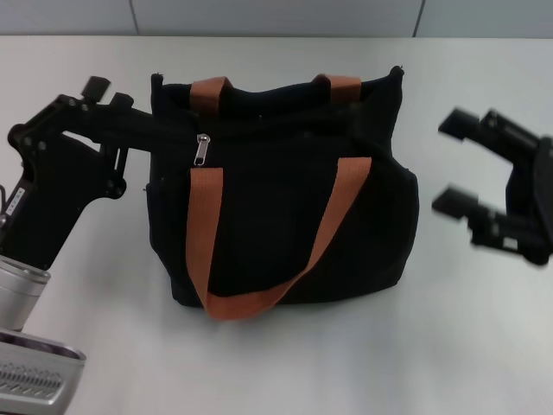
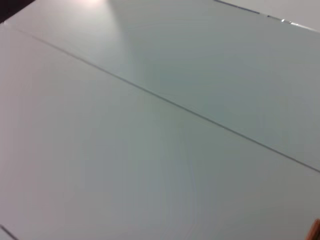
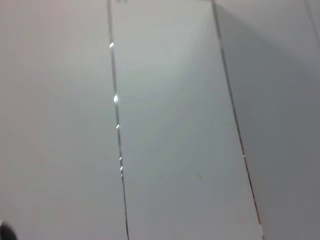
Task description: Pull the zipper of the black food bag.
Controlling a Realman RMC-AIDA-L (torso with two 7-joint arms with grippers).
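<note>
The black food bag (image 1: 285,207) stands in the middle of the table in the head view, with two orange-brown strap handles (image 1: 205,233). The zipper's silver pull tab (image 1: 203,149) hangs on the bag's upper left face. My left gripper (image 1: 143,130) reaches in from the left and sits against the bag's upper left edge, close to the pull tab; its dark fingers merge with the black fabric. My right gripper (image 1: 454,164) is open and empty, hovering to the right of the bag and apart from it. Both wrist views show only pale panels with thin seams.
The bag sits on a white table (image 1: 449,346) with bare surface in front of it and on both sides. A grey wall (image 1: 276,15) runs along the back edge.
</note>
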